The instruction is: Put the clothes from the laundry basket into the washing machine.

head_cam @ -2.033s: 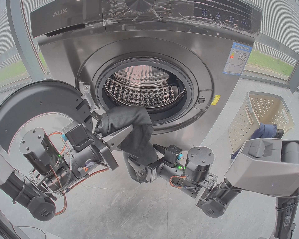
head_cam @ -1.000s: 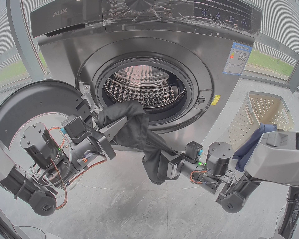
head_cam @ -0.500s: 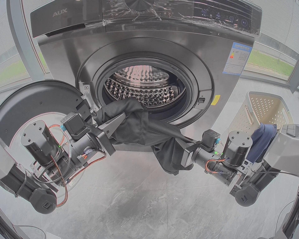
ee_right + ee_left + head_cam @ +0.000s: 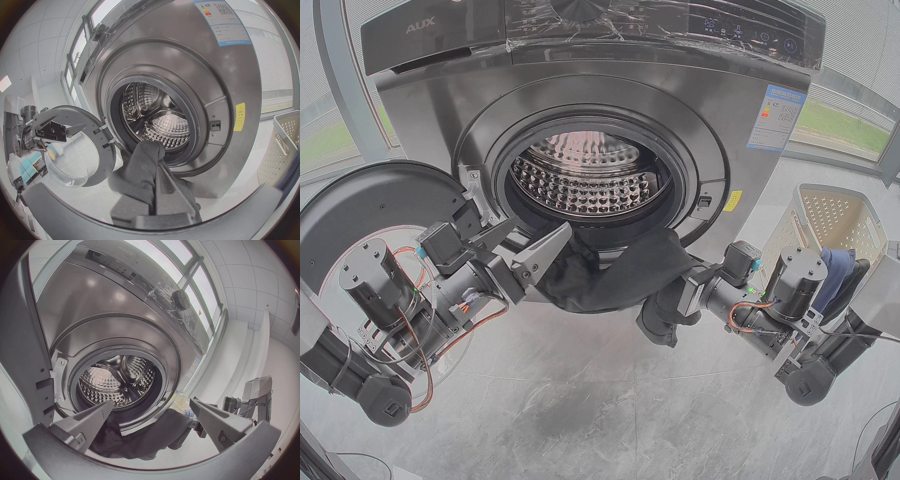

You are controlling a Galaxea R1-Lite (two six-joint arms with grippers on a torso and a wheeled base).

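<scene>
A black garment (image 4: 612, 278) hangs over the lower rim of the washing machine's opening (image 4: 587, 181), one end just inside and the rest drooping outside. My right gripper (image 4: 680, 289) is shut on its right end, below and right of the opening; the right wrist view has the cloth (image 4: 140, 175) bunched between the shut fingers (image 4: 168, 187). My left gripper (image 4: 542, 224) stands open at the opening's lower left, right beside the garment's left end. In the left wrist view the spread fingers (image 4: 93, 415) frame the drum, with the cloth (image 4: 147, 440) below them.
The round door (image 4: 375, 200) is swung open to the left, behind my left arm. A cream laundry basket (image 4: 831, 215) leans at the right with a blue garment (image 4: 836, 265) in it. Grey tiled floor (image 4: 600, 406) lies before the machine.
My left gripper has opened and let go of the black garment. My right gripper has carried its end rightward and up, so the cloth now drapes across the opening's rim.
</scene>
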